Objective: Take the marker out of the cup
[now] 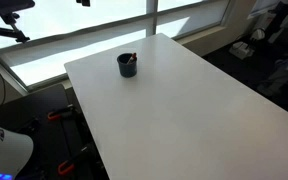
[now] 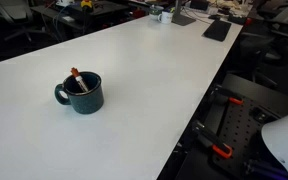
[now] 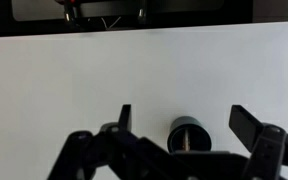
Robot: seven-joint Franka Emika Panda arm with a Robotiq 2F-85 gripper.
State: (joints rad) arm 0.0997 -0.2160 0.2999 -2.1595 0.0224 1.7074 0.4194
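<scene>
Claw (image 3: 179, 110) gapes wide over the mug (image 2: 84, 98); skinny marker (image 2: 76, 77) leans at its rim, so an off-center pinch probably tips the mug.

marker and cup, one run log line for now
marker: inside cup, leaning on rim | cup: upright on table | jaws: open, not touching cup

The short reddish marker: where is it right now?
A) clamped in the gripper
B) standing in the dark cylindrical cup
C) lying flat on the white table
B: the short reddish marker pokes up out of the dark cylindrical cup in an exterior view, and the wrist view shows the gripper open, holding nothing.
</scene>
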